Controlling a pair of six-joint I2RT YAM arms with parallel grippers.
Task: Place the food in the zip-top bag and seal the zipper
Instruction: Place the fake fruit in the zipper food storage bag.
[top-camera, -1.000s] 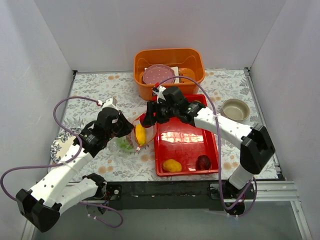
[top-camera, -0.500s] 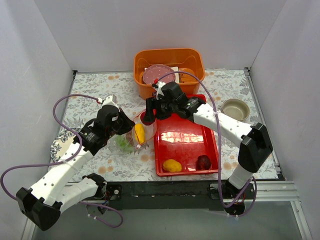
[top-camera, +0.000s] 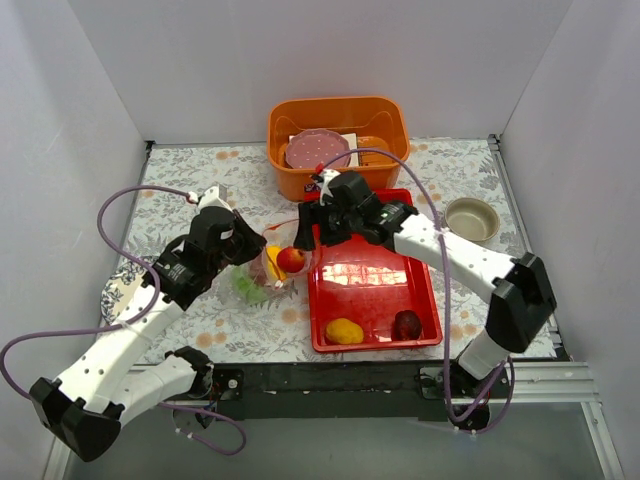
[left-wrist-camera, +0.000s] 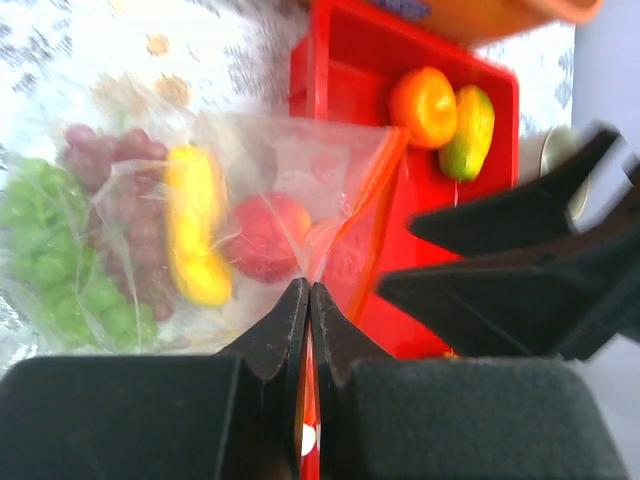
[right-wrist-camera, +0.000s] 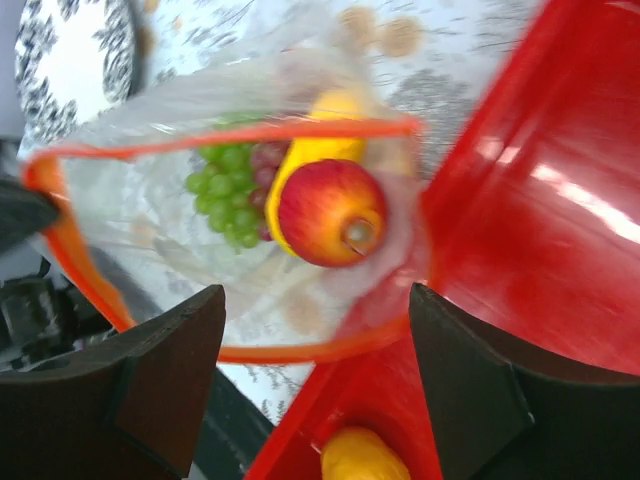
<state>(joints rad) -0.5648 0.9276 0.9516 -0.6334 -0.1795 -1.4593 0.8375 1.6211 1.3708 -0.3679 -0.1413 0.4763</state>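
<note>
The clear zip-top bag (top-camera: 262, 280) lies left of the red tray, mouth held up toward the tray. My left gripper (top-camera: 252, 250) is shut on the orange-red zipper (left-wrist-camera: 309, 330) at the mouth's edge. In the bag are green grapes (right-wrist-camera: 222, 185), purple grapes (left-wrist-camera: 112, 160), a yellow piece (left-wrist-camera: 195, 235) and a red apple (right-wrist-camera: 332, 212). My right gripper (right-wrist-camera: 317, 300) hangs open just above the bag's mouth, nothing between its fingers. More food sits in the tray: a yellow mango (top-camera: 344, 330), a dark-red piece (top-camera: 406, 324), an orange (left-wrist-camera: 425, 105) and a green-yellow mango (left-wrist-camera: 468, 130).
The red tray (top-camera: 375, 285) sits mid-table, right of the bag. Behind it an orange bin (top-camera: 338, 118) holds a pink plate (top-camera: 318, 152). A small bowl (top-camera: 471, 218) stands at the right. A patterned plate (top-camera: 115, 295) lies at the left, under my left arm.
My right gripper opened and let go of the red apple, which now rests in the bag on top of the yellow piece. The left gripper kept its hold on the zipper.
</note>
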